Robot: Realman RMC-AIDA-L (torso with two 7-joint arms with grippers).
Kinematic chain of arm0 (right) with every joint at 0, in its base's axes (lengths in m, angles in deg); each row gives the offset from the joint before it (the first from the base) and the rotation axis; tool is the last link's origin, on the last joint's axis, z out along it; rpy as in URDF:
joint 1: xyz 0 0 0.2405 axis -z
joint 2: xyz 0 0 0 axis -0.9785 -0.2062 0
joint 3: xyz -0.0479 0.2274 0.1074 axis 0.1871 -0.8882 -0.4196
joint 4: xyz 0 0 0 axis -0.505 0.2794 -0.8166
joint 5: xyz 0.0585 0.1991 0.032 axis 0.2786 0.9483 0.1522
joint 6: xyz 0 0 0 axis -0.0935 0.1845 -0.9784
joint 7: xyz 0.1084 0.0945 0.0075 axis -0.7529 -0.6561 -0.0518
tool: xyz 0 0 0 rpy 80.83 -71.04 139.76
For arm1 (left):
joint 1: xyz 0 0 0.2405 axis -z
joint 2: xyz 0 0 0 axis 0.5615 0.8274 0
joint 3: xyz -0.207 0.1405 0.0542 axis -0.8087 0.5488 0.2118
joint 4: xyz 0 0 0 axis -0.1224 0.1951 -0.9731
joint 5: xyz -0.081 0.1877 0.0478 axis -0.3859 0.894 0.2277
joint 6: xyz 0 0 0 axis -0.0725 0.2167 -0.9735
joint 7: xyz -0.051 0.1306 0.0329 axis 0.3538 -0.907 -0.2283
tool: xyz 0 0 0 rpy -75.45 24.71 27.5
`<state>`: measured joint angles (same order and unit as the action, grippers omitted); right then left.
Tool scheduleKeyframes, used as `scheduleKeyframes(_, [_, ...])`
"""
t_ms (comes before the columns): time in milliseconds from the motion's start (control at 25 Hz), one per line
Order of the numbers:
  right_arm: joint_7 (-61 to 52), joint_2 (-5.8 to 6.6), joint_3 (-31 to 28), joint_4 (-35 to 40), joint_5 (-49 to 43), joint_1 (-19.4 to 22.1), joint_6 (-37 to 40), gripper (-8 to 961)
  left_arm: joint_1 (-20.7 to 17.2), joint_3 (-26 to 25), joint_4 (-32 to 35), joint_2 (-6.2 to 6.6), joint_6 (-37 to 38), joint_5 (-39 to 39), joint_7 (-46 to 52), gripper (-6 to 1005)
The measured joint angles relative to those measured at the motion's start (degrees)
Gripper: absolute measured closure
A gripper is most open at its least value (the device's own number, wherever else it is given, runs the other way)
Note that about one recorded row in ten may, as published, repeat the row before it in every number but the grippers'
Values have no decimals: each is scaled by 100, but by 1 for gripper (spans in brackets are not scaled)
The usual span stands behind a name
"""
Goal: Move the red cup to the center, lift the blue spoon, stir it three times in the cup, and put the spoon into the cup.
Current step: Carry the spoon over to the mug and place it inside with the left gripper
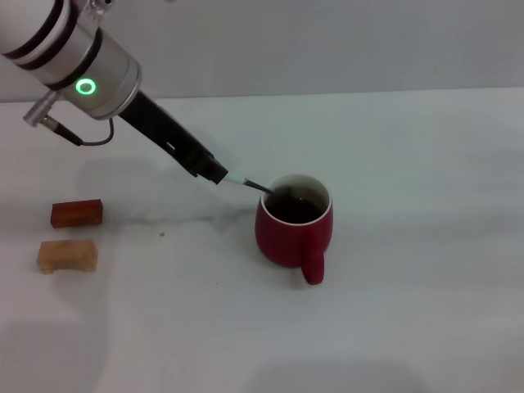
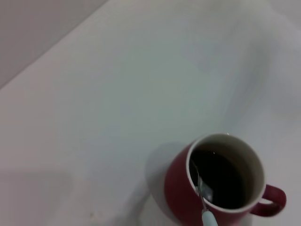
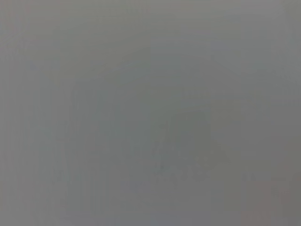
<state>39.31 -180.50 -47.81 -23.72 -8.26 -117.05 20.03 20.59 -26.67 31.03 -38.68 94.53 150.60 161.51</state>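
Note:
The red cup [image 1: 293, 230] stands near the middle of the white table, handle toward me, with dark liquid inside. My left gripper [image 1: 216, 173] is up and to the left of the cup and is shut on the pale handle of the blue spoon [image 1: 248, 184]. The spoon slants down over the rim, with its metal end inside the cup. In the left wrist view the red cup [image 2: 181, 188] shows from above and the blue spoon [image 2: 203, 200] leans on its rim. The right gripper is out of view; its wrist view shows only plain grey.
Two small wooden blocks lie at the left of the table: a reddish-brown one [image 1: 76, 213] and a pale one [image 1: 67, 255] in front of it. A grey wall runs along the table's far edge.

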Motion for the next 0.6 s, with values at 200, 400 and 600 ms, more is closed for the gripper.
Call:
scheduleKeyframes(200, [135, 0, -21, -12, 5, -31, -1, 470, -6, 1, 42, -22, 185, -4, -20, 861])
scheduleKeyframes(400, [140, 0, -16, -26, 5, -34, -4, 471, 35, 52, 75, -79, 220, -33, -68, 861])
scheduleKeyframes(600, [143, 0, -21, -62, 5, -34, -7, 470, 163, 107, 25, -126, 160, -48, -153, 862])
